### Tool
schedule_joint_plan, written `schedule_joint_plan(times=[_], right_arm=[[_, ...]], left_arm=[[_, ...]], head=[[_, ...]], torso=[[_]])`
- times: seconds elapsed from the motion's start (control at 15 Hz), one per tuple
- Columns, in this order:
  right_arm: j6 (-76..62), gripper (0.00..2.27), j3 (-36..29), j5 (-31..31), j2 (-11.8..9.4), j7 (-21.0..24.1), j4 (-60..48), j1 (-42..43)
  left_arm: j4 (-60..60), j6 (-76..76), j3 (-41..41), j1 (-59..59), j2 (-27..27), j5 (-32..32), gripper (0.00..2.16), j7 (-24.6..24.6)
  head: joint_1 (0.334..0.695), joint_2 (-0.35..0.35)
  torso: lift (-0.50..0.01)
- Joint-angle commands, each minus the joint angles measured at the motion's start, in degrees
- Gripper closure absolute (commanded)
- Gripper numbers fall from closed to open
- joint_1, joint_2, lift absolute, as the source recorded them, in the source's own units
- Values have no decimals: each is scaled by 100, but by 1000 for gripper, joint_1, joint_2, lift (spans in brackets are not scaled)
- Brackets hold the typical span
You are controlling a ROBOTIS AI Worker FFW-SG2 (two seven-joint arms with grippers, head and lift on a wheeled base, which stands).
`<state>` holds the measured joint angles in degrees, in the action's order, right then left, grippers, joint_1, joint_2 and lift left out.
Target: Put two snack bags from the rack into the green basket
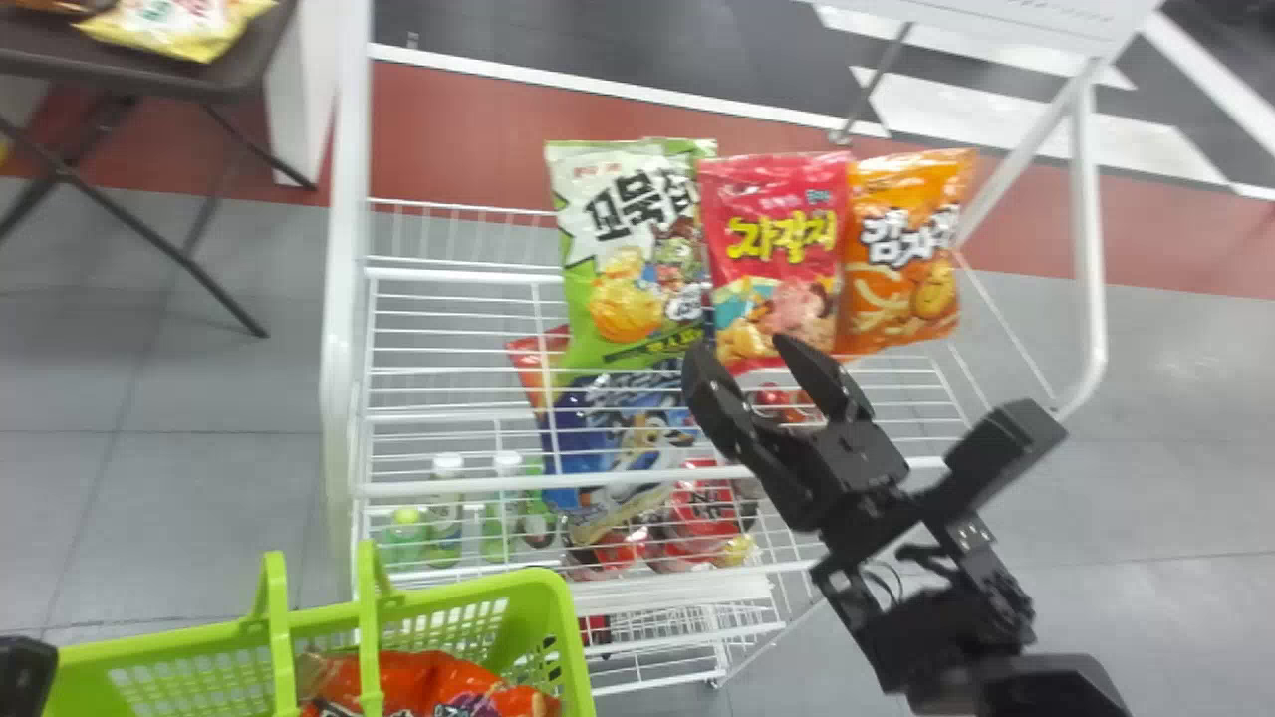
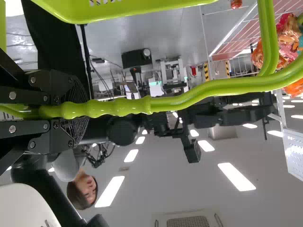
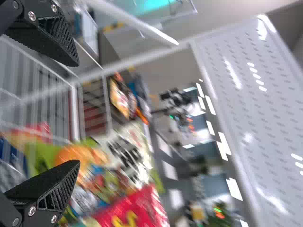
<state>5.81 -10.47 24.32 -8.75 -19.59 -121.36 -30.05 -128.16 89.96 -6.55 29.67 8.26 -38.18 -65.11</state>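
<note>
The right hand [image 1: 739, 351], spread, hovers near the upright pink snack bag [image 1: 774, 239] on the white rack [image 1: 341, 299]; the left hand [image 1: 24, 674] pinches the handle [image 2: 118, 108] of the green basket [image 1: 543, 597].

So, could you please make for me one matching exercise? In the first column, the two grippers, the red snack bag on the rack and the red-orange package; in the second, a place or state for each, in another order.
Column one
1. left gripper
2. right gripper
3. red snack bag
4. red-orange package

Column two
A. inside the green basket
B. open and empty, at the rack
C. between the green-and-white snack bag and the orange snack bag
D. closed on the basket's handle

Right pairs: 1-D, 2-B, 3-C, 4-A
</note>
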Motion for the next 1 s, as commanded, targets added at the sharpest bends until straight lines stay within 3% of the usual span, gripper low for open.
schedule_joint_plan(times=[0.0,0.47,0.93], right_arm=[[-75,80,-306,-402,181,43,640,650],[945,80,-579,-1518,181,105,2090,2530],[1384,103,-579,-2124,145,105,2828,3251]], left_arm=[[-7,7,58,-5,0,48,1217,16],[46,7,190,-67,0,127,1217,51],[46,7,172,-49,44,127,1217,33]], head=[[695,-350],[695,-350],[695,-350]], torso=[[-4],[-4],[-4]])
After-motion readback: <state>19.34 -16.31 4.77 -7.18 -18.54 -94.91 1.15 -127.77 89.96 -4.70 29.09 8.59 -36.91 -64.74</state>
